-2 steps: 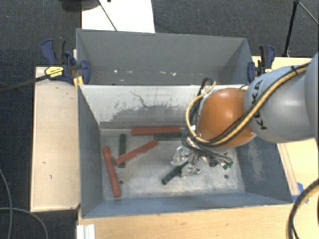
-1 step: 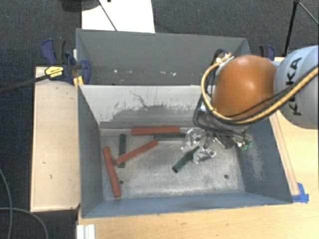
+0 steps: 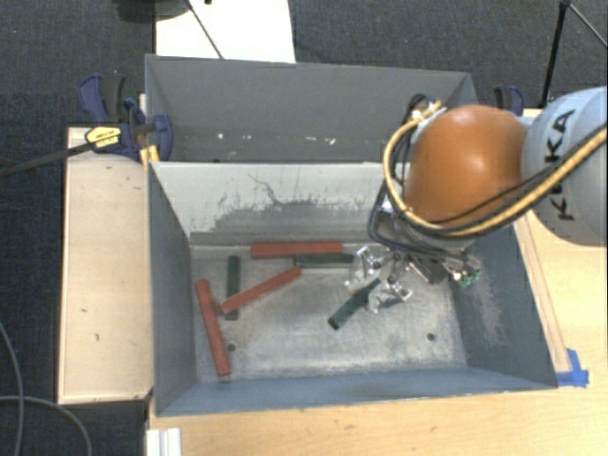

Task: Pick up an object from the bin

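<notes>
Grey metal bin (image 3: 313, 388): the front wall is nearest, and the floor behind it is bare across the middle and right.

- Long red-brown stick (image 3: 213, 329) lies at front left, lengthwise, near the left wall.
- Slanted dark green stick (image 3: 348, 310) lies mid-floor. Its upper end sits right at the claw (image 3: 383, 278), which is low over the floor, right of centre.
- Whether the claw is released or clenched cannot be told, so no grasp is confirmed.
- Further back lie a slanted red-brown stick (image 3: 260, 291) and a short dark green stick (image 3: 233, 275).
- At the foot of the rear wall is a rear red-brown stick (image 3: 296, 250), with a rear dark green stick (image 3: 323, 260) just beside it.

Risk, as a judgement: the claw meets the slanted green stick only near its tip, so on lift the stick may pivot or slip out. The rear pair is close behind the claw, and the sloped right wall is near the orange wrist cover (image 3: 465, 164).

Open room lies straight up and toward front centre.
</notes>
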Controlling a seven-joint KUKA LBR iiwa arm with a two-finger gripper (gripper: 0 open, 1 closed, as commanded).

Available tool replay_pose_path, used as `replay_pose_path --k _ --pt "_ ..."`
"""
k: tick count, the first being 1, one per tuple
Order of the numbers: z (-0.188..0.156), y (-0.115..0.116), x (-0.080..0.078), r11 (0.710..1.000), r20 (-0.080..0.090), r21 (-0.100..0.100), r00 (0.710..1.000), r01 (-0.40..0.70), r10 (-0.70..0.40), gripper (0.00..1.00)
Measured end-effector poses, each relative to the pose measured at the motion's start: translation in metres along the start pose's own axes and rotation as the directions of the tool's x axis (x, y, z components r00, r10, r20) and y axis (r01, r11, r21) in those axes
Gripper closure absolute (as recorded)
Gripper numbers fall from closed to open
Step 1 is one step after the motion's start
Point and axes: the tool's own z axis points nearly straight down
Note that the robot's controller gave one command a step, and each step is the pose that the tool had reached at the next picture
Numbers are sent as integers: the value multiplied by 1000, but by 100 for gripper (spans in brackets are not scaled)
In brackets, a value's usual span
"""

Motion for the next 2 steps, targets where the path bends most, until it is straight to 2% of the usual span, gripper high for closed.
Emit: replay_pose_path --k 1,2 --pt "-6 -6 -4 1000 2 1 1000 7 -7 100" --pt "-111 -28 -1 904 1 1 904 427 -427 100"
